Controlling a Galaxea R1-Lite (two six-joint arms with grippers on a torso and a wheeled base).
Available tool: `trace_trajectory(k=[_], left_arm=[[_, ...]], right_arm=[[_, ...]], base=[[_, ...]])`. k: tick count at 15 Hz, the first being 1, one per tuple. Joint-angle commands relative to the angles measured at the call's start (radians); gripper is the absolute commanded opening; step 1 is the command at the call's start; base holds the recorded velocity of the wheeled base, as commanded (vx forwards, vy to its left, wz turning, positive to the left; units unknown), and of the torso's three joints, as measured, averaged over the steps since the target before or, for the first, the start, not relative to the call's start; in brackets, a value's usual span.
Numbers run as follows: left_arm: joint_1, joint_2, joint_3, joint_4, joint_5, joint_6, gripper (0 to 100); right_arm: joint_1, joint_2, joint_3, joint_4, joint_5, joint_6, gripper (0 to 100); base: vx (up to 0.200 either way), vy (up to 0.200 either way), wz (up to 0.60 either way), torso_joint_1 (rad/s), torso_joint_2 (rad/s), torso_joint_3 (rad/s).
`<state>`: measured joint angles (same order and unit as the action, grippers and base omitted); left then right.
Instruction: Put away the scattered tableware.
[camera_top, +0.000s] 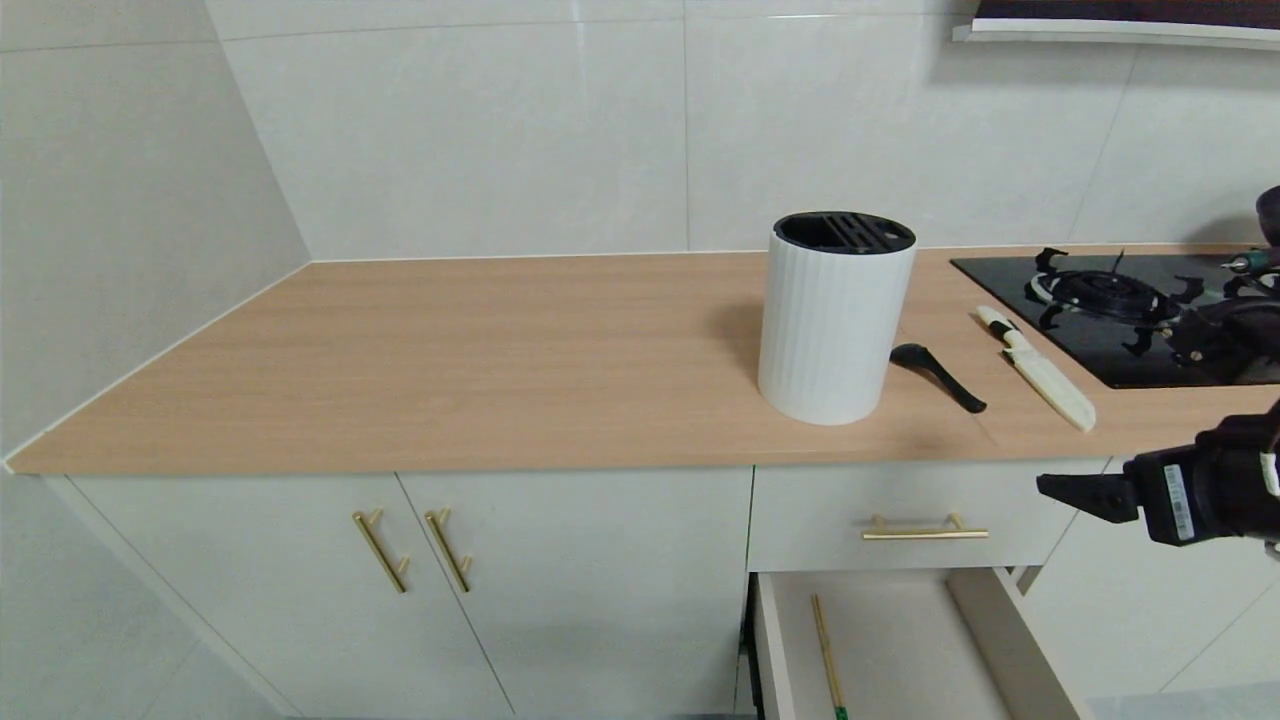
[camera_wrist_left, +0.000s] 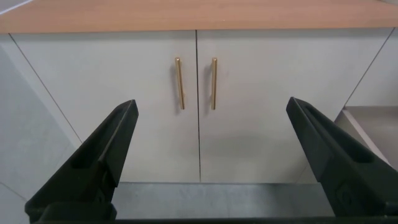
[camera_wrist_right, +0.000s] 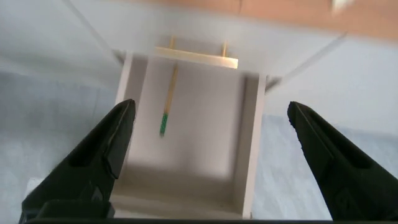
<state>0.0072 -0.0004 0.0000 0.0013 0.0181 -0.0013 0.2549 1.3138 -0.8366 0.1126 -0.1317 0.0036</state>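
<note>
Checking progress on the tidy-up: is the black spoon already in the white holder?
No, the black spoon lies flat on the countertop beside the white holder, between it and the knife.

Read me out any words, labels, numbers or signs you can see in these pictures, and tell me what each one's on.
White sticker on the body of the right gripper: barcode-like stripes, print too small to read.
White holder, knife, black spoon, cabinet doors: no text visible.
</note>
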Motion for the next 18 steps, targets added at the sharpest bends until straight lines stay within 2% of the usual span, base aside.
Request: trace_trajectory(k=[1, 2, 3, 5, 6, 15, 18], left_arm=[[0.0, 0.0, 0.0, 0.0, 0.0, 0.0, 100], [0.0, 0.0, 0.0, 0.0, 0.0, 0.0, 100], [0.0, 0.0, 0.0, 0.0, 0.0, 0.0, 100], [0.0, 0.0, 0.0, 0.0, 0.0, 0.0, 100], [0.0, 0.0, 0.0, 0.0, 0.0, 0.0, 100], [0.0, 0.0, 0.0, 0.0, 0.0, 0.0, 100], [0.0, 0.0, 0.0, 0.0, 0.0, 0.0, 100]], right_arm=[[-0.095, 0.173, -0.119, -0.08, 0.047, -0.056, 100], [-0.148, 0.262, -0.242, -0.086, 0.122, -0.086, 100], [-0.164, 0.314, -0.305, -0.085, 0.184, -0.088, 100], [-0.187, 0.412, -0.363, -0.094, 0.307, -0.146, 100], [-0.201, 0.447, -0.363, -0.1, 0.333, -0.198, 100], [-0.235, 0.696, -0.355, -0.436, 0.327, -0.212, 100], [-0.235, 0.714, -0.355, -0.464, 0.325, -0.211, 100]], base=[[0.0, 0.0, 0.0, 0.0, 0.0, 0.0], [0.0, 0.0, 0.0, 0.0, 0.0, 0.0], [0.0, 0.0, 0.0, 0.0, 0.0, 0.0], [0.0, 0.0, 0.0, 0.0, 0.0, 0.0], [0.0, 0.0, 0.0, 0.0, 0.0, 0.0], [0.0, 0.0, 0.0, 0.0, 0.0, 0.0], [0.0, 0.0, 0.0, 0.0, 0.0, 0.0]])
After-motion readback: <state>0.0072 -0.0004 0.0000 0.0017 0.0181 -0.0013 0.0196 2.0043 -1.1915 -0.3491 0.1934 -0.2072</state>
